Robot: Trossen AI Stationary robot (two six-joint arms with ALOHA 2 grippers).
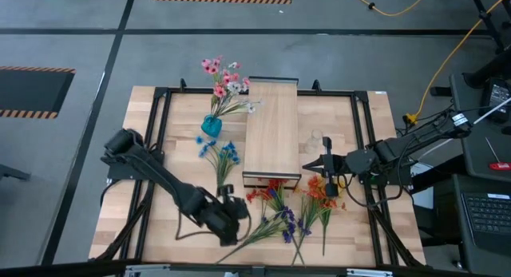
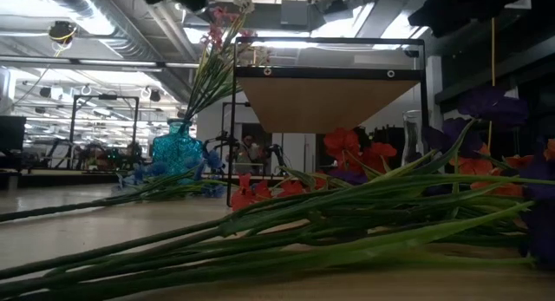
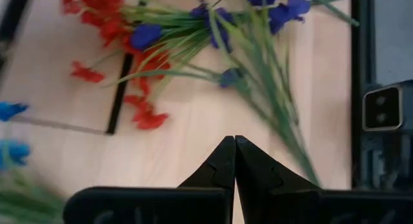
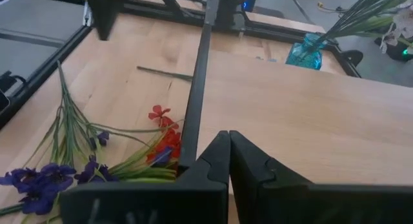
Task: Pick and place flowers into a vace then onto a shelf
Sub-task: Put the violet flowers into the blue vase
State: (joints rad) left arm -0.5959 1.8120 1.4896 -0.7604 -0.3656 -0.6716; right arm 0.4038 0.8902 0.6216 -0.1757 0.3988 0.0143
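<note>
Flowers: pink/white sprigs in teal vase beside shelf; blue sprigs, red/purple/orange sprigs loose on tabletop. Left gripper & right gripper: both pinched closed, holding nothing.

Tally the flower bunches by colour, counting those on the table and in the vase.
pink and white bunch, in the blue vase: 1
blue bunch: 1
red bunch: 1
purple bunch: 2
orange bunch: 1
Total: 6
</note>
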